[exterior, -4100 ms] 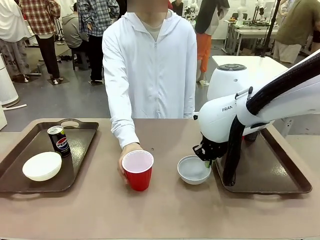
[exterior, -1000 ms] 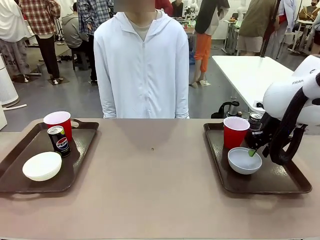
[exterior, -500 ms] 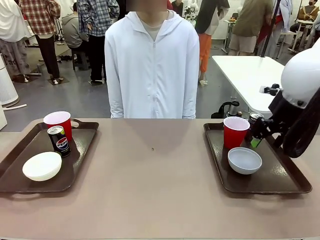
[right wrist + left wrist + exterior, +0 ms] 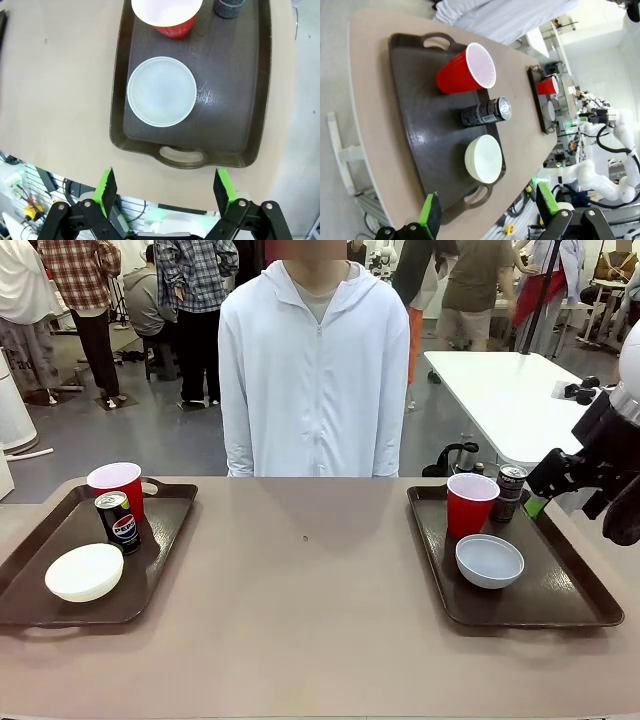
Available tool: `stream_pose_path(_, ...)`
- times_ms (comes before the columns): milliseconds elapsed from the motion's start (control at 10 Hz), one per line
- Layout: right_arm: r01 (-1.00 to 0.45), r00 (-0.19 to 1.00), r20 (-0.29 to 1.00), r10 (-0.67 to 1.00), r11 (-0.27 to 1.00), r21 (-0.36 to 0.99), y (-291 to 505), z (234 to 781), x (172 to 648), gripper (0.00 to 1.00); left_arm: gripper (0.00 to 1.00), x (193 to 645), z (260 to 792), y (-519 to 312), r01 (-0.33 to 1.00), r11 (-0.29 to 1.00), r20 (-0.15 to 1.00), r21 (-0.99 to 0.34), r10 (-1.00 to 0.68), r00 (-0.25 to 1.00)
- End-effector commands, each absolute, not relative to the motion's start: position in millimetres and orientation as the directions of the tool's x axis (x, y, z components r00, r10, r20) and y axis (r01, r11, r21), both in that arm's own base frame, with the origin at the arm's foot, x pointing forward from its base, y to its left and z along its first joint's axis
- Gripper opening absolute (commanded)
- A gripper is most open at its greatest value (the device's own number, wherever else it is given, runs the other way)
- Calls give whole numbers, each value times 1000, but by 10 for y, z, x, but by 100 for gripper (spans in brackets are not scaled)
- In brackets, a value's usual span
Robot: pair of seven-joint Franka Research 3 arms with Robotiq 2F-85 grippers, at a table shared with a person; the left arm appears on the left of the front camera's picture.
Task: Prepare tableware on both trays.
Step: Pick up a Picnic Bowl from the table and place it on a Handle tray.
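The left tray [image 4: 165, 530] holds a red cup [image 4: 115, 485], a Pepsi can [image 4: 118, 522] and a white bowl [image 4: 84, 572]. On the right tray [image 4: 560, 580] stand a red cup [image 4: 472, 503], a dark can [image 4: 511, 492] and a pale grey-blue bowl [image 4: 489, 561]. My right gripper [image 4: 540, 492] hangs open above that tray's near end, holding nothing. The right wrist view looks down on the bowl [image 4: 161, 91], cup [image 4: 167, 12] and tray [image 4: 235, 100] past the open right gripper [image 4: 164, 187]. My left gripper [image 4: 487, 207] is open, high over the left tray [image 4: 415, 115], cup [image 4: 465, 70], can [image 4: 485, 112] and bowl [image 4: 484, 159].
A person in a white hooded jacket [image 4: 315, 370] stands at the table's far side, hands off the table. The tan tabletop [image 4: 300, 620] stretches bare between the trays. A white table [image 4: 500, 390] stands behind on the right.
My right gripper let go of the grey-blue bowl on the right tray, opened, and rose up and away to the right. The left tray has gained its red cup; its can and bowl have not moved.
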State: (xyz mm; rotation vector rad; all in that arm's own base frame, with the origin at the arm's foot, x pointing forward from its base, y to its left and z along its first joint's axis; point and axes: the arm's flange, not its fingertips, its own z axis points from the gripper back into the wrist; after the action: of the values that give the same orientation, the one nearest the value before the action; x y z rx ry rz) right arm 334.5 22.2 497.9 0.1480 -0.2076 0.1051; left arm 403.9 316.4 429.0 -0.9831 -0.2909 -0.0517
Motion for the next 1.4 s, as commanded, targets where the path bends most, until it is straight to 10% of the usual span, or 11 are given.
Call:
stream_pose_path(0,-125,974,205,95,983,136,257,4907,3403,100,100,4008,4300,3151,179,559,273,-810,89,958)
stream_pose_path(900,-121,976,199,93,983,136,236,4929,3370,100,100,4008,4300,3151,179,559,273,-810,89,958)
stream_pose_path(1300,10,987,119,-111,772,636,-1174,5263,3948,100,100,4008,4300,3151,179,559,273,-810,89,958)
